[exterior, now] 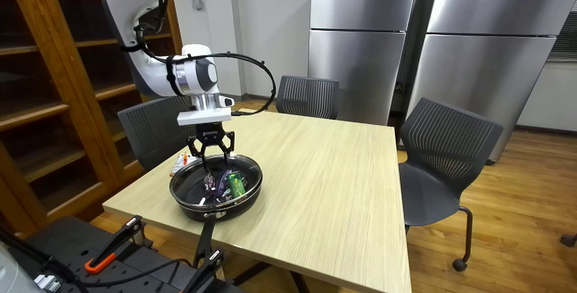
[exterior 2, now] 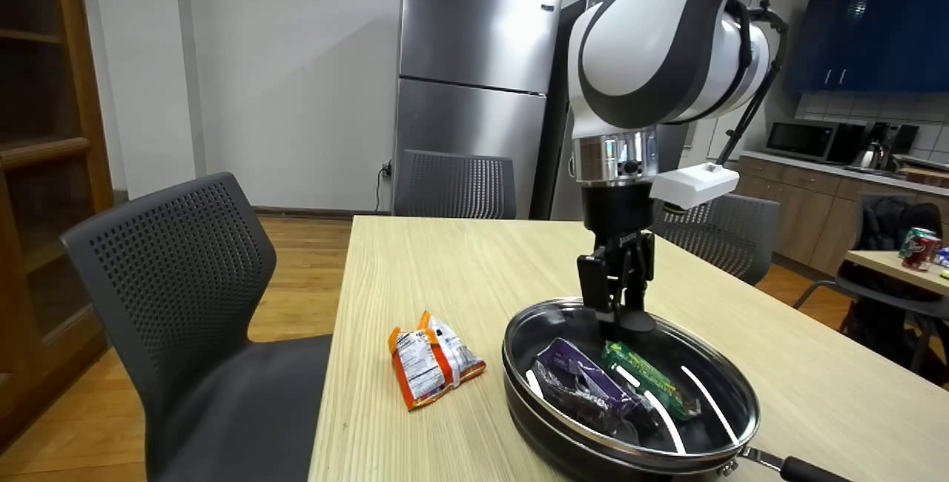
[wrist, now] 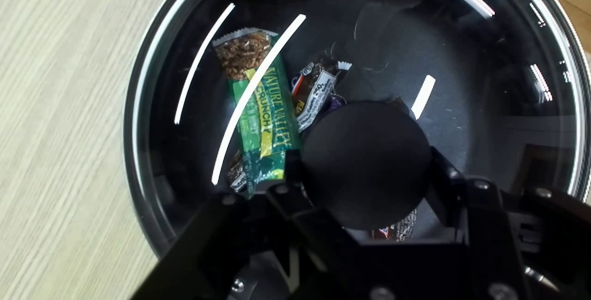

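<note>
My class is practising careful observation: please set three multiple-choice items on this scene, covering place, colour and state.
1. The orange-and-white snack bag is on the:
A) floor
B) chair
C) table

2. The Nature Valley wrapper is mostly:
A) green
B) red
C) blue

3. The pan is:
A) uncovered
B) covered by the glass lid
C) upside down

1 C: an exterior view shows it there, apart from the pan.
2 A: green surrounds its lettering in the wrist view.
3 B: light streaks cross the glass above the wrapper.
</note>
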You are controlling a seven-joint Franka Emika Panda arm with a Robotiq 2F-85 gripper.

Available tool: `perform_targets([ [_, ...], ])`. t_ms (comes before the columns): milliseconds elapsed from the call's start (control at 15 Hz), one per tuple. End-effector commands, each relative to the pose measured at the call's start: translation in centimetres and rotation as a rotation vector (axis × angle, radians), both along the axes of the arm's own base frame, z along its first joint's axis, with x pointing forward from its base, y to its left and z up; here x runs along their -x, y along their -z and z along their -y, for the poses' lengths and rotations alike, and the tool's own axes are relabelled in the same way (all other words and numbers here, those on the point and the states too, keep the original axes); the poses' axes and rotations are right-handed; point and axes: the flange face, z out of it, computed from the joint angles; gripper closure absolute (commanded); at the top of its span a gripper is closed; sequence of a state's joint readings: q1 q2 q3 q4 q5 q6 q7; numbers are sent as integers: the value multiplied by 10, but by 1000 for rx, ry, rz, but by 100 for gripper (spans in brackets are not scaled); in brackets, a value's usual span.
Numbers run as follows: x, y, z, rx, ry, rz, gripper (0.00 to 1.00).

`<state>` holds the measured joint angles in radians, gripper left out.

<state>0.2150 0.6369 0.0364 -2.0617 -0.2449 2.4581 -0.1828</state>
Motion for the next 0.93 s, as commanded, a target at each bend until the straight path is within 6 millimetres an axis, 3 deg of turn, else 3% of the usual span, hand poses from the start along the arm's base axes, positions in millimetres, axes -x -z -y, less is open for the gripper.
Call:
perform_targets([
  [0, -11, -11, -1, 12, 6, -15, 61],
  [867, -16, 4, -4, 16, 1, -54, 61],
])
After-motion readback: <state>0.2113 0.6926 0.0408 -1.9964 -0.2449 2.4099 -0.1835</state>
